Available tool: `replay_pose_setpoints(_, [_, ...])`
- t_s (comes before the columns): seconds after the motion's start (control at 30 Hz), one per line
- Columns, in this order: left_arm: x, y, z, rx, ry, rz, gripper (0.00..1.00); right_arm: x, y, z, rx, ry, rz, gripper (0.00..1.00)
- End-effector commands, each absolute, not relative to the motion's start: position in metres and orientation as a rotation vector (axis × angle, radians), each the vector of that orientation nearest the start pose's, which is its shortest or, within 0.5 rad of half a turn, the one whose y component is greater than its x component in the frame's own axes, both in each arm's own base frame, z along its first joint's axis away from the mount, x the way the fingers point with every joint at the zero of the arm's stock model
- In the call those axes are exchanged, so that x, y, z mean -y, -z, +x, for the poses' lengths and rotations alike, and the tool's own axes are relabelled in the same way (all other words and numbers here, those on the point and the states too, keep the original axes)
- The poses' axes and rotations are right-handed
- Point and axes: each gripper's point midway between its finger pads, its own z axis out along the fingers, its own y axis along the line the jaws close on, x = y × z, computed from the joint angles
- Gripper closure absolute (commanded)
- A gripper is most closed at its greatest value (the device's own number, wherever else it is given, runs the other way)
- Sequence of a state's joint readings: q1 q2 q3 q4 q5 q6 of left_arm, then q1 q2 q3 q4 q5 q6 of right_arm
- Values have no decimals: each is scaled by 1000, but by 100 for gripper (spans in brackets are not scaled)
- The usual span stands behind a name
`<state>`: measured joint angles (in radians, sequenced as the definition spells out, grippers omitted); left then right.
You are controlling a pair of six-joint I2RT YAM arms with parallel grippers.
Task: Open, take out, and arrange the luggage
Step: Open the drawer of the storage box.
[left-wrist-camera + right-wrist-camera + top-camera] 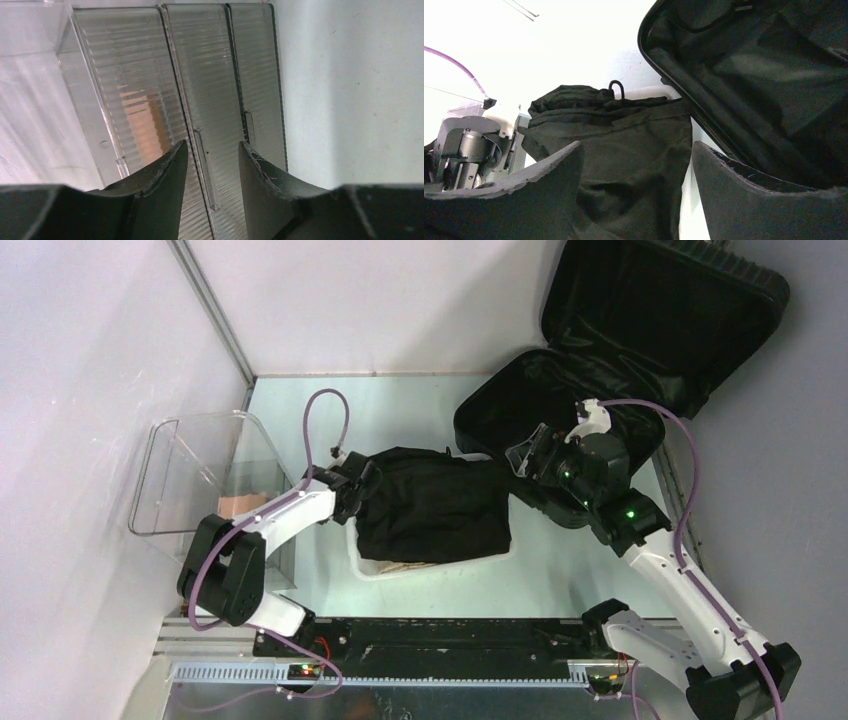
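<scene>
The luggage (600,350) lies open at the back right, its lid leaning against the wall and its black lining (774,75) showing. A black folded garment (435,510) lies across a white basket (375,570) in the middle. My left gripper (352,485) is in front of the clear plastic container. In the left wrist view the left gripper (212,145) is open, with nothing between its fingers. My right gripper (522,455) hovers between the garment's right end and the luggage's near rim. The right gripper (638,145) is open too, with the garment (624,125) lying beyond it.
A clear plastic container (195,475) with something peach-coloured inside stands at the left wall. Its ribbed panels (140,75) fill the left wrist view. The basket's white rim (649,92) peeks out behind the garment. Walls close in the table at the back and both sides.
</scene>
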<state>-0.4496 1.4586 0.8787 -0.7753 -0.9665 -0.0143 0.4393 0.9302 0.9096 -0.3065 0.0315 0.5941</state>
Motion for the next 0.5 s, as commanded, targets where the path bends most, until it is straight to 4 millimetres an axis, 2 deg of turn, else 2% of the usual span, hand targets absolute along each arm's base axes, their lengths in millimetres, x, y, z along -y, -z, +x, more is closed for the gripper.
replay_pose_setpoints(0.0, [-38,-126,271,-2352,-1273,350,50,-150,-298,297,-1867,-667,196,18])
replay_pose_setpoints(0.23, [-47,-124,266,-2339,-1335,342,54,-141,-302,293,-1856,-639,193,17])
replay_pose_setpoints(0.47, [-58,-124,259,-2305,-1360,444,55,-136,-303,293,-1851,-632,185,15])
